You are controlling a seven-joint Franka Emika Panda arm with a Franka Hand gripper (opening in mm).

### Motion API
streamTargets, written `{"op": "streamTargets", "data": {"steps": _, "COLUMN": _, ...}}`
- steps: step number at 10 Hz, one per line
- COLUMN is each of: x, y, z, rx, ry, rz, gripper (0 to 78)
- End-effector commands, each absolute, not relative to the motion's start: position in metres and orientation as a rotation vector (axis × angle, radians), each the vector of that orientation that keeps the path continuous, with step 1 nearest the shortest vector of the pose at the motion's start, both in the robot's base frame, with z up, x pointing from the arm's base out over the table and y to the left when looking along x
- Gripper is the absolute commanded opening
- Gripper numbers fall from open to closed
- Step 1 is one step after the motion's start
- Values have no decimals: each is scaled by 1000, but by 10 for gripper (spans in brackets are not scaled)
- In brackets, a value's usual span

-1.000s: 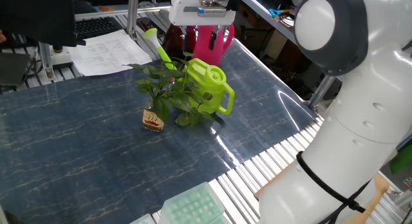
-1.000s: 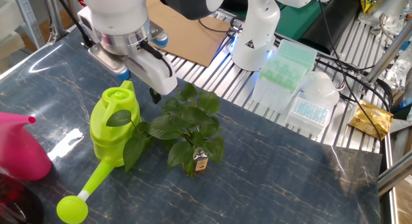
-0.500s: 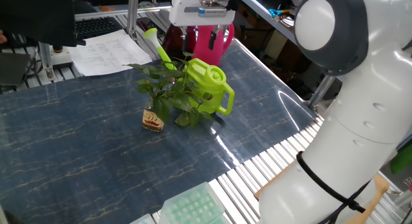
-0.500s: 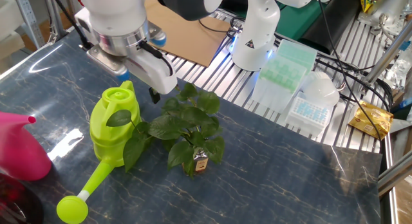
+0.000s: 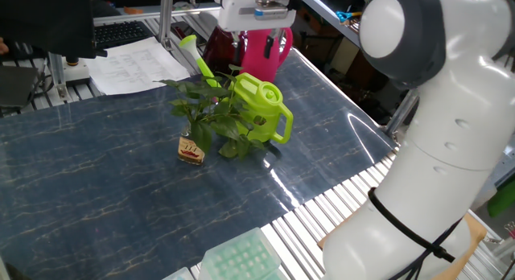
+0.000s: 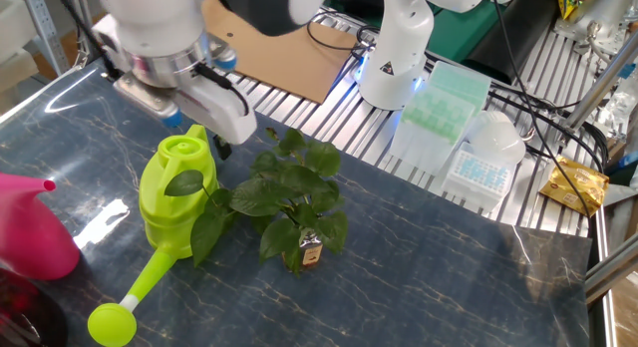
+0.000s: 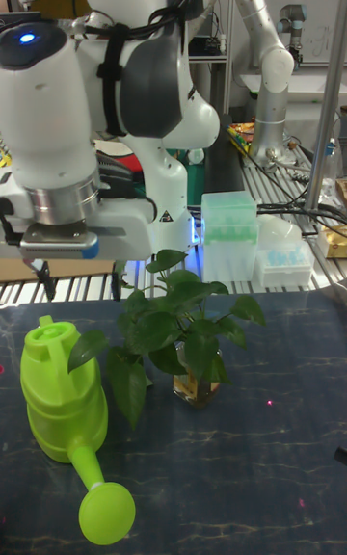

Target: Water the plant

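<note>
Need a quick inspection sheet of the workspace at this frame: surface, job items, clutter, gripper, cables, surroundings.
Surface: dark marbled table top, glare patches, no spill seen.
Job's things: plant upright in small labelled bottle; lime green watering can standing beside it, leaves overlapping the can, spout pointing toward table edge.
Clutter: pink watering can at table edge.
Gripper: gripper above the lime can, holding nothing; jaws fully open.
Cables: black cables on the slatted bench, off the table.
Surroundings: green tip boxes, papers, second robot arm behind.

The plant [image 6: 289, 202] stands just beside the green watering can [image 6: 174, 202]; the gripper [image 6: 214, 138] hangs above the can.
</note>
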State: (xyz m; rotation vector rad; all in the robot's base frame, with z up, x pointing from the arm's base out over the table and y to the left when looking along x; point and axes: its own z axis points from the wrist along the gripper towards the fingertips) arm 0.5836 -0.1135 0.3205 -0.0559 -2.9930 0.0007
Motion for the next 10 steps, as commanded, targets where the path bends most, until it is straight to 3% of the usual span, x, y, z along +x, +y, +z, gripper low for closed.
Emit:
{"op": "streamTargets", "data": {"steps": 1, "x": 598, "y": -135, "z": 309, "rx": 65, "ry": -3002, "rz": 13, "gripper": 774}}
{"op": "streamTargets", "data": {"steps": 10, "x": 594, "y": -160, "z": 284, "rx": 234, "ry": -3018, "rz": 21, "gripper": 774}}
